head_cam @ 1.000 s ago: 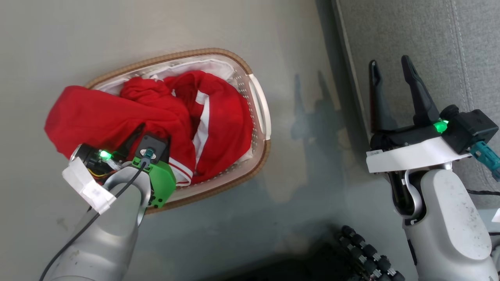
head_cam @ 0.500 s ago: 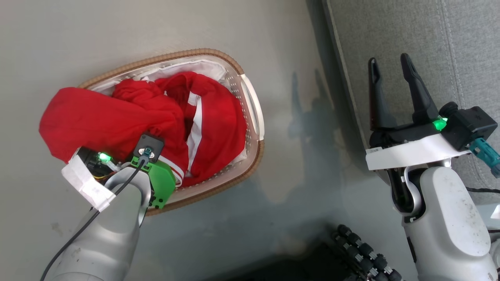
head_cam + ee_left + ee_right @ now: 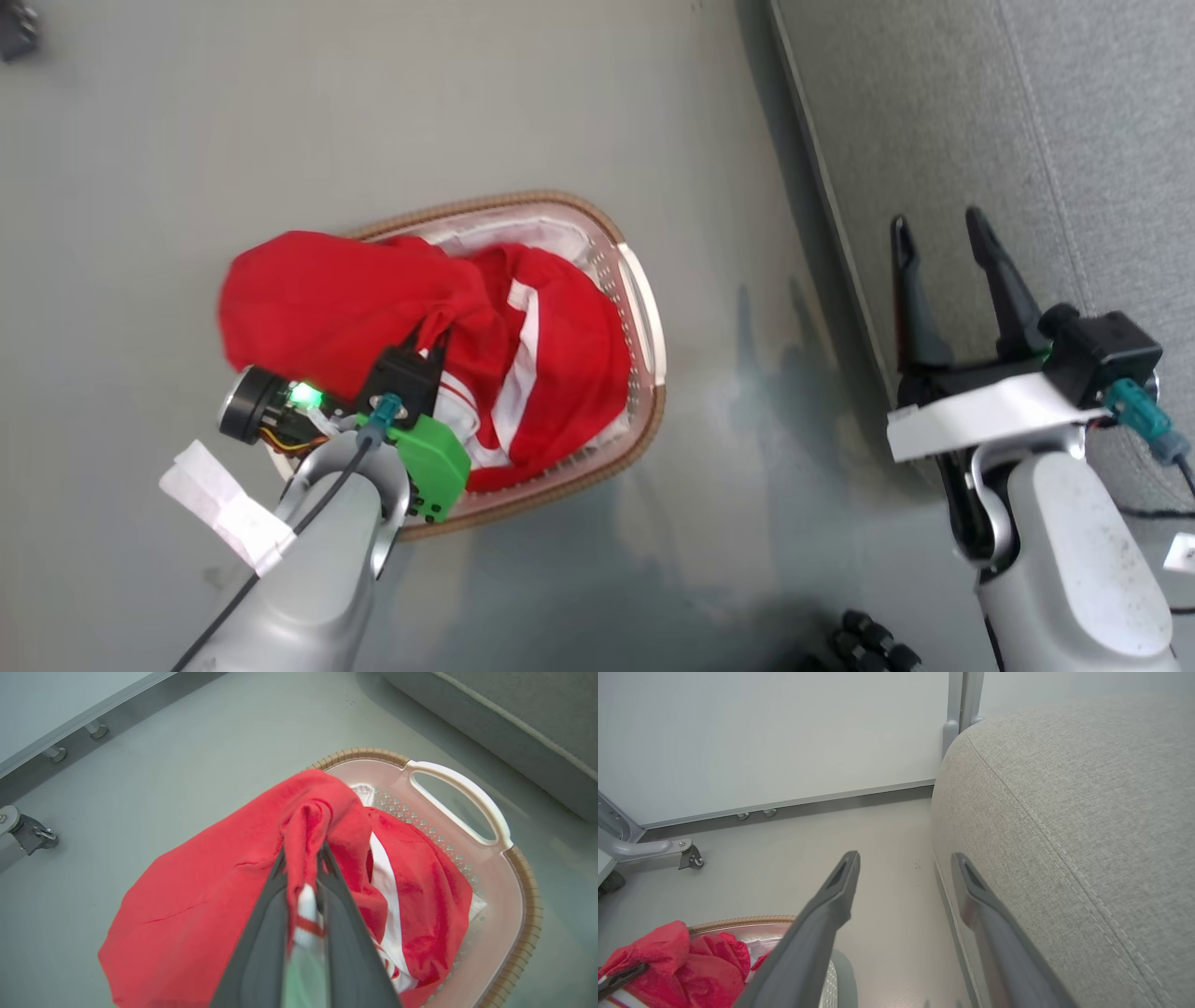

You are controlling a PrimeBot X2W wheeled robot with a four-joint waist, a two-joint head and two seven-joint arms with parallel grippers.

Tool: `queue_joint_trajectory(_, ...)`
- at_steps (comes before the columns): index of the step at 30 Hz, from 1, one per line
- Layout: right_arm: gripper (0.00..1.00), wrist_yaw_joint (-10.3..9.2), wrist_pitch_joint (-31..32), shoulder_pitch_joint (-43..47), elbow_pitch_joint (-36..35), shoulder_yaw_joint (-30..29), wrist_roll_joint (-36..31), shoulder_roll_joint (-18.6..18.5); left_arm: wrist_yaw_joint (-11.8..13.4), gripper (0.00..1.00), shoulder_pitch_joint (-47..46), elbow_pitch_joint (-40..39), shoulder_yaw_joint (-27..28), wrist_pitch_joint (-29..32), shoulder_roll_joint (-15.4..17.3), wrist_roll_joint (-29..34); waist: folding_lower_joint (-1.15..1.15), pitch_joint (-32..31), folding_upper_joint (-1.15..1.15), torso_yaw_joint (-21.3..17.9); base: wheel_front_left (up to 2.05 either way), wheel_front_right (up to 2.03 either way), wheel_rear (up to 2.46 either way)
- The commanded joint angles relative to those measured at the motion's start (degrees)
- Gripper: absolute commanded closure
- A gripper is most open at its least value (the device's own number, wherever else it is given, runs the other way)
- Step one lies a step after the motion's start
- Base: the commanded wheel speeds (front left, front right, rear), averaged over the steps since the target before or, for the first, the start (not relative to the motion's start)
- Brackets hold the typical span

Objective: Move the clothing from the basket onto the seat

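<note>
The clothing (image 3: 196,905) is clamped in the left end effector (image 3: 301,851), the basket (image 3: 529,896) just beneath, while the right end effector (image 3: 937,222) is spread wide.

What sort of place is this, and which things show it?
Probably a home-like test room: a grey seat, a basket of red clothing on a smooth floor, and a white panel on castors.
</note>
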Motion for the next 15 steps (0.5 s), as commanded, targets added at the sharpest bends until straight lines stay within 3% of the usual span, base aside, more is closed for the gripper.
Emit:
queue_joint_trajectory(1,0.0,-0.02,-0.3,1.6,0.5,-0.3,-0.7,-0.3,-0.5,1.0,1.4,-2.0,-0.4,0.0,0.6,0.1,0.0,-6.7,0.0,4.0,0.0,0.0,0.0)
queue_joint_trajectory(8,0.0,-0.02,-0.3,5.8,2.3,-0.6,-2.1,-0.3,-2.0,1.0,4.1,-12.0,-1.9,0.0,3.5,-0.1,0.0,-15.9,0.0,6.5,0.0,0.0,0.0)
queue_joint_trajectory(15,0.0,-0.02,-0.3,9.4,3.4,0.3,-2.6,-0.3,-3.1,1.0,0.8,-20.2,-4.3,0.0,7.8,0.8,0.0,-23.4,0.0,7.3,0.0,0.0,0.0)
